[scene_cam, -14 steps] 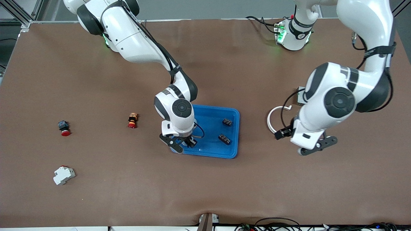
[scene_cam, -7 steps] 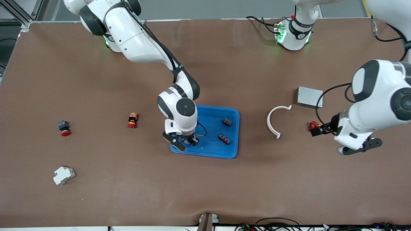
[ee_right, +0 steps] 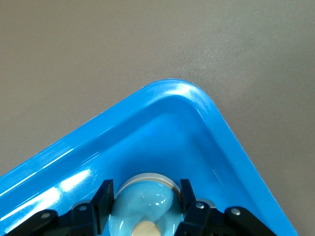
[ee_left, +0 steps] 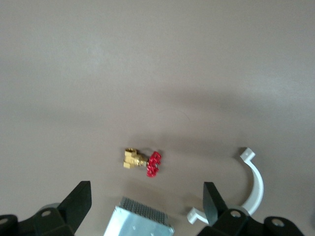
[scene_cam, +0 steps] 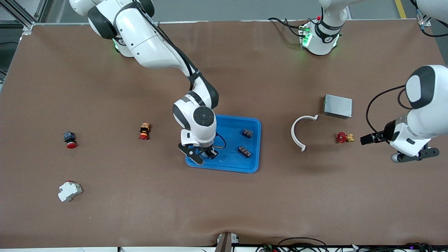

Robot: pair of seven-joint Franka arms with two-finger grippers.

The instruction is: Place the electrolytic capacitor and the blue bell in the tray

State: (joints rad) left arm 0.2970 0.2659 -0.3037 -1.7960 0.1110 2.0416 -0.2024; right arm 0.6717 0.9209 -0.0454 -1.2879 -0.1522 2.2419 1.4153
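Observation:
The blue tray lies mid-table, and one rounded corner of the tray fills the right wrist view. My right gripper hangs over the tray corner nearest the front camera, toward the right arm's end. It is shut on the pale blue bell, one finger on each side of the dome. Two small dark parts lie in the tray; I cannot tell whether either is the electrolytic capacitor. My left gripper hangs open and empty over the table at the left arm's end.
A red-handled brass valve, a white curved clip and a metal box lie between the tray and the left gripper. Two red-capped buttons and a white breaker lie toward the right arm's end.
The left arm has swung from near the white clip toward its own end of the table, uncovering the valve and metal box. The right gripper has barely moved and stays shut on the bell.

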